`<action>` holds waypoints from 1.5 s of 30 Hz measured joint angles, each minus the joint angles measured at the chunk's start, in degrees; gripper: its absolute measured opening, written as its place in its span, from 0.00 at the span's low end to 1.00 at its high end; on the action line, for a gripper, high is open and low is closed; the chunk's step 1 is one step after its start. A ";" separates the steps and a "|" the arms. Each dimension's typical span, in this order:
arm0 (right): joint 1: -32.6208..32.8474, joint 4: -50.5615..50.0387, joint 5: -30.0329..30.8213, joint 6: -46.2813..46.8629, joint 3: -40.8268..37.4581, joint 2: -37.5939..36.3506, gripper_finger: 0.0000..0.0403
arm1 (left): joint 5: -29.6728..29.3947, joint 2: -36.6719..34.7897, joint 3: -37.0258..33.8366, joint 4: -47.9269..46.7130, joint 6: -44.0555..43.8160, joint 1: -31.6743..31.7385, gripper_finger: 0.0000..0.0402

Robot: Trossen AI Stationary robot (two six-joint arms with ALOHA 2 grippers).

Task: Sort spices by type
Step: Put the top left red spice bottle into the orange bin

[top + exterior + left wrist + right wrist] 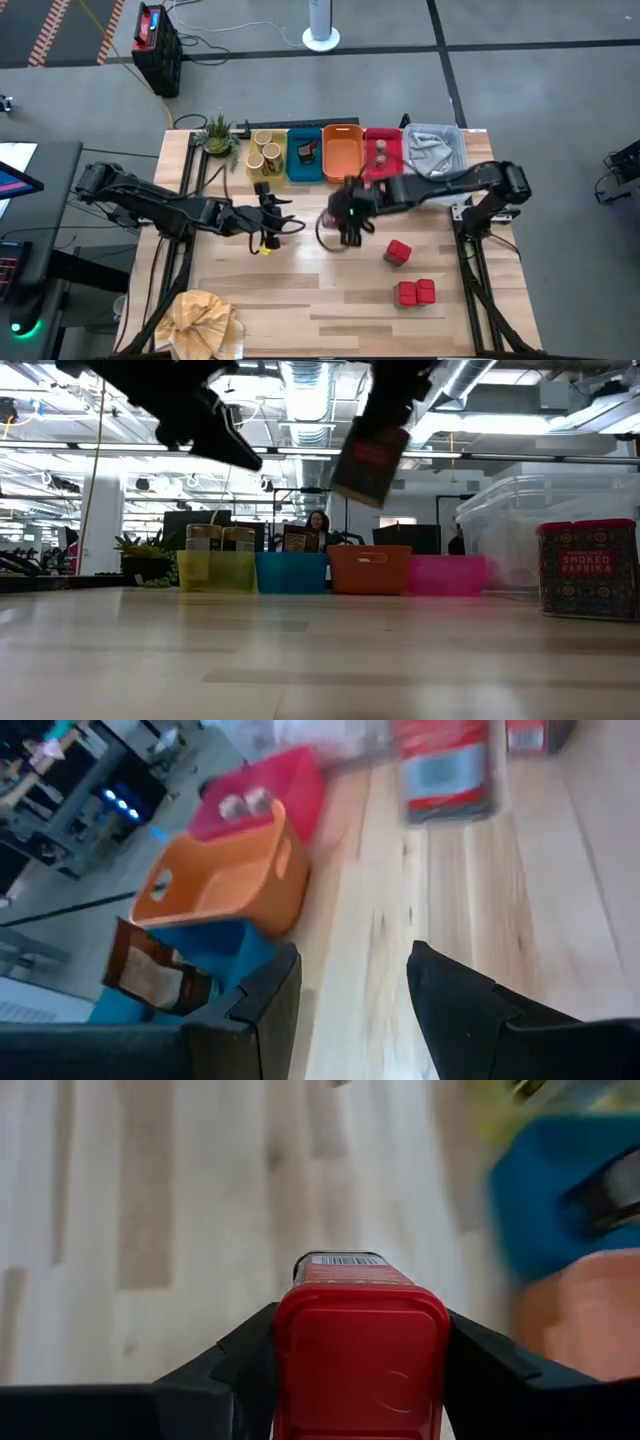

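Note:
My right gripper hovers above the table's middle, in front of the orange tray, shut on a red boxy pack. My left gripper hangs open and empty just to its left, open in its wrist view. Pale round tubs stand in the yellow tray, the dark-tan packet in the blue tray, tiny jars in the red tray. Three more red packs rest on the table toward the right near corner. My right gripper pinches the red pack between its two fingers, one on each opposite side wall near the lidded upper end. The fingers come from above. The pack is lifted clear and hangs tilted below the gripper.
A clear bin with grey cloth stands at the far right end of the tray row. A small plant sits at the far left. A yellowish-tan cloth lies at the near left corner. Bare wood spreads across the near middle.

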 joint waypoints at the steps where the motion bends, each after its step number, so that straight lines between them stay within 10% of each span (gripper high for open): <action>1: -1.09 -0.38 -0.01 -1.52 1.20 0.00 0.59 | -0.14 -1.06 -0.04 -0.04 0.03 -0.01 0.43; 22: -32.42 -4.38 -3.02 -29.77 15.74 13.62 0.59 | -0.61 -10.19 -5.35 1.61 0.94 3.15 0.43; 38: -38.98 -19.55 -5.75 -40.91 36.08 34.34 0.59 | -0.66 -10.21 -5.35 2.75 4.72 4.90 0.43; 45: -40.73 -20.10 -6.99 -40.63 36.16 35.76 0.76 | -0.66 -10.21 -5.35 2.55 4.71 4.90 0.43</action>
